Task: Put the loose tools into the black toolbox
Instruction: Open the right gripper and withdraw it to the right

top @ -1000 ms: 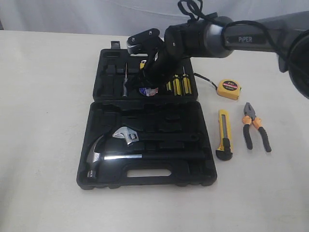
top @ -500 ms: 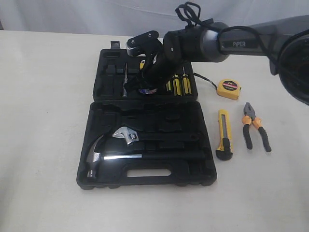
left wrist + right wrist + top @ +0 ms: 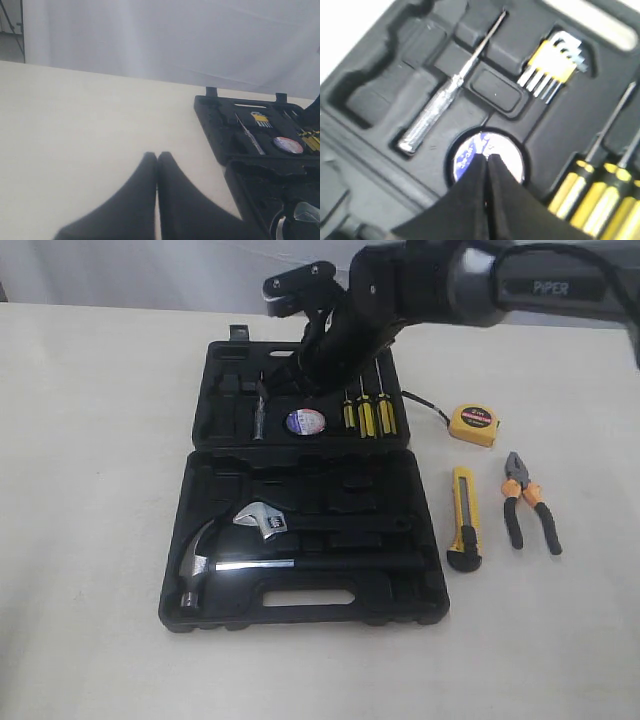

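Tape roll (image 3: 306, 421) seated in toolbox (image 3: 222, 426) recess; right claw (image 3: 486, 158) clenched empty above it; left claw (image 3: 157, 156) clenched over worktop (image 3: 75, 125).

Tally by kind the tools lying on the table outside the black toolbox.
Yellow tape measure with black strap: 1
Yellow-black utility knife: 1
Orange-and-black-handled pliers: 1
Total: 3

The tape roll (image 3: 306, 421) lies in the toolbox's (image 3: 300, 618) rear half, left of the screwdrivers (image 3: 367, 416), under my right gripper (image 3: 486, 160). On the table (image 3: 90, 540) right of the box, the tape measure (image 3: 473, 424) sits behind the utility knife (image 3: 464, 519) and the pliers (image 3: 530, 502).
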